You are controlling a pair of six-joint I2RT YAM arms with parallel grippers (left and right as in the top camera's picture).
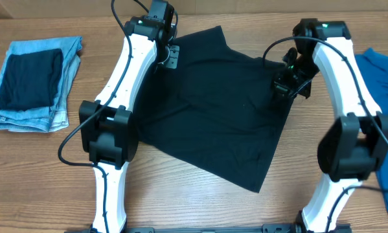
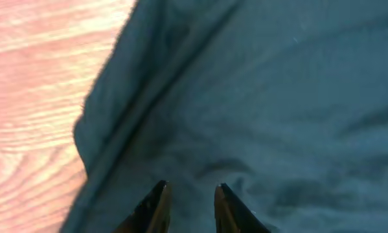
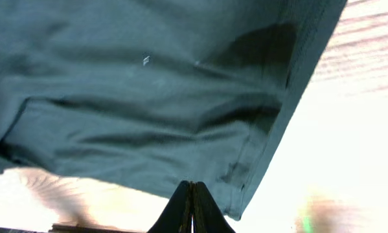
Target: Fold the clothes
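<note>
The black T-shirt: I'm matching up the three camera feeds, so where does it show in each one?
Overhead: the black T-shirt lies spread across the middle of the frame.
Left wrist: it fills everything but the left side, its edge running diagonally.
Right wrist: it covers the top and centre, its hemmed edge slanting down at right.
Shared landmark: the wooden table, showing beside the shirt's edge in every view.

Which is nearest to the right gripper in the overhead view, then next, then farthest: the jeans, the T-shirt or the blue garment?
1. T-shirt, directly at the right gripper.
2. Blue garment, at the right edge.
3. Jeans, far left.
</note>
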